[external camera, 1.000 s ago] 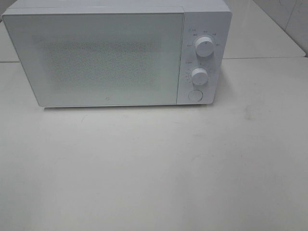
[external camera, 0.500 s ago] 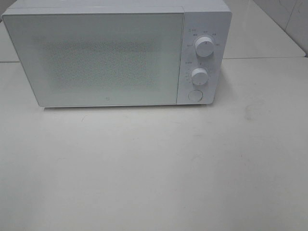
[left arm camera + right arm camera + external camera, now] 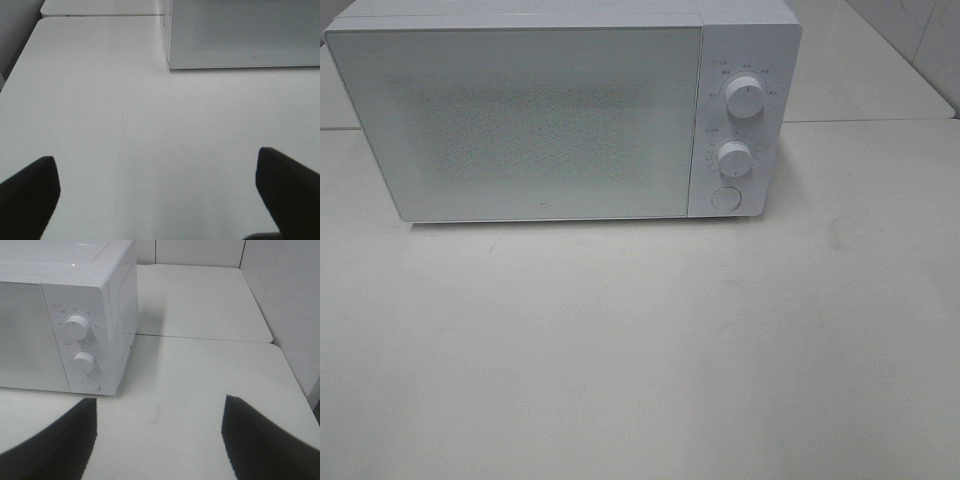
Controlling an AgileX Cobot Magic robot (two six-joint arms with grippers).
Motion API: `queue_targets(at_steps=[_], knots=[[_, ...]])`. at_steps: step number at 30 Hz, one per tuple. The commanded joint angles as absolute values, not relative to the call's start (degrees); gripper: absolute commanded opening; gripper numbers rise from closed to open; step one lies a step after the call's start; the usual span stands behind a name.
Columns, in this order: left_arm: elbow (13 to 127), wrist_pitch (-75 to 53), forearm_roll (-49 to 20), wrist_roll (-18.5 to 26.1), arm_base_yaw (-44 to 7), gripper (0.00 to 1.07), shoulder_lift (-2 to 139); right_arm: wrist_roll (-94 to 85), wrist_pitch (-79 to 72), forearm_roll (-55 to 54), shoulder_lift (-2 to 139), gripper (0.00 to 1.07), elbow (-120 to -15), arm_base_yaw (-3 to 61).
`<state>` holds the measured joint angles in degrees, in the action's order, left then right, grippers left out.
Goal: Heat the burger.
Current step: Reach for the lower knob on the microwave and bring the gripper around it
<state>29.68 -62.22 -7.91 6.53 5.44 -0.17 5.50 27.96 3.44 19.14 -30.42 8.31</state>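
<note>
No burger to be found in any view: not on the table (image 3: 640,350), not held by the left gripper (image 3: 156,160), not held by the right gripper (image 3: 160,402). Most likely shut away inside the white microwave (image 3: 560,110), behind the closed door (image 3: 520,120), but impossible to confirm through the dotted glass.

Both arms outside the high view, at the near side of the table, probably to leave free the space in front of the microwave. For the left gripper: jaws wide apart, nothing between them, above bare table and facing the left end of the door. For the right gripper: jaws also well apart and empty, pointed toward the control panel (image 3: 100,340), with the upper knob (image 3: 76,326), lower knob (image 3: 84,361) and round button (image 3: 91,384) ahead but well apart from the fingertips.

Judging from the shut door and the empty grippers: either not yet loaded, or already loaded and waiting for the timer. Relative to the grippers, then: burger neither gripped nor near, possibly beyond the door, farther from both than the front of the microwave. Next, probably a reach to a knob with the right gripper, or an opening of the door; hard to say which.
</note>
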Motion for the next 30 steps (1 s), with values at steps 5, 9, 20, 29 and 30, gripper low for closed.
queue_targets(at_steps=[5,9,20,29,30], knots=[[29.68,-61.31,-8.19,6.25,5.50,1.01,-1.72,6.13,18.62,3.61,26.47,0.79,-30.88,8.08],[29.68,-61.31,-8.19,6.25,5.50,1.01,-1.72,6.13,14.61,3.61,30.14,0.79,-30.88,8.08],[29.68,-61.31,-8.19,6.25,5.50,1.01,-1.72,6.13,-0.63,3.61,45.84,0.76,-30.88,8.08],[29.68,-61.31,-8.19,6.25,5.50,1.01,-1.72,6.07,-13.87,3.61,57.12,0.76,-30.88,8.08],[29.68,-61.31,-8.19,6.25,5.50,1.01,-1.72,6.07,-13.87,3.61,57.12,0.76,-30.88,8.08]])
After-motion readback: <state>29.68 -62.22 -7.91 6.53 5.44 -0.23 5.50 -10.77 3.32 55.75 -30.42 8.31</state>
